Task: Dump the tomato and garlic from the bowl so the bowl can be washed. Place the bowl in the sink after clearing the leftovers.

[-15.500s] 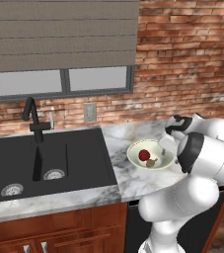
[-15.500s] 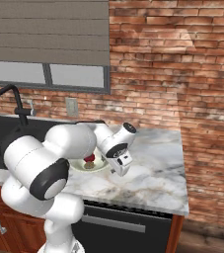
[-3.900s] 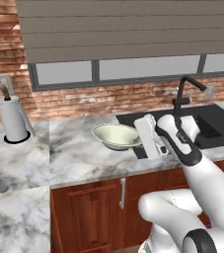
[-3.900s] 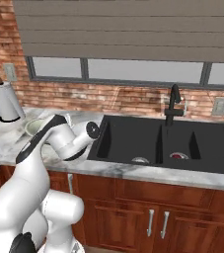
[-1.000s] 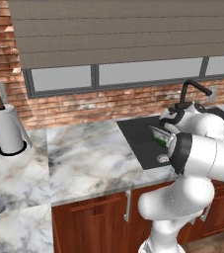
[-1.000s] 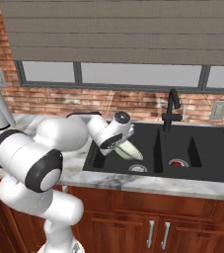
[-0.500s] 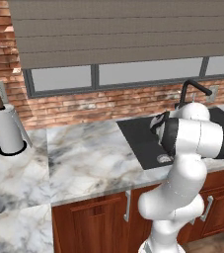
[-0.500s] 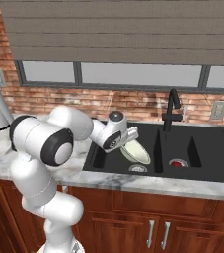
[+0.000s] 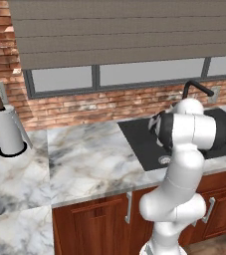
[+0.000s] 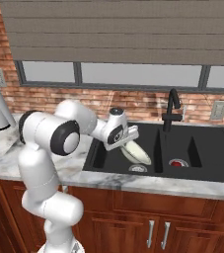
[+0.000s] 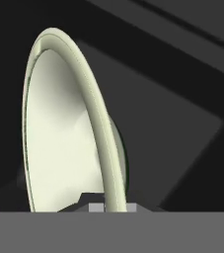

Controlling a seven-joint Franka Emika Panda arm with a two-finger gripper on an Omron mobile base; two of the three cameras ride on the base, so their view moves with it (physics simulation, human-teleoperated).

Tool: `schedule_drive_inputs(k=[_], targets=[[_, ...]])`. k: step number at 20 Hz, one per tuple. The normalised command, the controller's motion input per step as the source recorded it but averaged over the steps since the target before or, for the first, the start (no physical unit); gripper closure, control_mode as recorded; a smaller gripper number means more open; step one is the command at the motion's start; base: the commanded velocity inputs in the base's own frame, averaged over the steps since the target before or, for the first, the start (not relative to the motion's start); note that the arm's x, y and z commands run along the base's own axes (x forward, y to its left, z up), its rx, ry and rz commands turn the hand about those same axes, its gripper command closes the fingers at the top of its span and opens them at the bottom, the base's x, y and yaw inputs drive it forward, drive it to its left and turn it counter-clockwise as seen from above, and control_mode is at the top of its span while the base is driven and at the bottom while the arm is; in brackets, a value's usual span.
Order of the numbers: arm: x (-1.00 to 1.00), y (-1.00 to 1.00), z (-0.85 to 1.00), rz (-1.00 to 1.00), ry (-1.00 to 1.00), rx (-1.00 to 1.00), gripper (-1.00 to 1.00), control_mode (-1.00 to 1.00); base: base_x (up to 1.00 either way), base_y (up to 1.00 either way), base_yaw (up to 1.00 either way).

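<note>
My gripper [image 10: 125, 145] is shut on the rim of the cream-green bowl [image 10: 136, 153], which hangs tilted on edge inside the left basin of the black sink [image 10: 202, 170]. Seen from the hand, the bowl [image 11: 59, 138] stands almost edge-on with its hollow to the left. Its rim runs down between my gripper's tips [image 11: 111, 206], with the dark basin behind. The bowl's inside looks bare. A small red ball, the tomato [image 10: 176, 162], lies at the right basin's drain. The garlic is out of view. From the left, my own arm covers the bowl, with the sink [image 9: 139, 139] behind it.
The black gooseneck faucet [image 10: 171, 106] rises behind the divider between the basins. The left basin's metal drain [image 10: 135, 168] lies just under the bowl. Marble counter [image 9: 84, 159] stretches left of the sink, with a paper towel roll [image 9: 7, 132] by the brick wall.
The arm has folded further round over the sink. The bowl, still gripped by its rim, has sunk slightly lower and to the right in the left basin.
</note>
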Motion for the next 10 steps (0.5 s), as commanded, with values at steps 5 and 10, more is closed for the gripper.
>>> schedule_drive_inputs(k=[5, 10], targets=[[0.39, 0.00, -0.23, -0.03, 0.11, 0.00, 1.00, -1.00, 0.00, 0.00, 0.00], [0.27, 0.00, -0.49, -0.03, 0.08, -0.01, 1.00, -1.00, 0.00, 0.00, 0.00]])
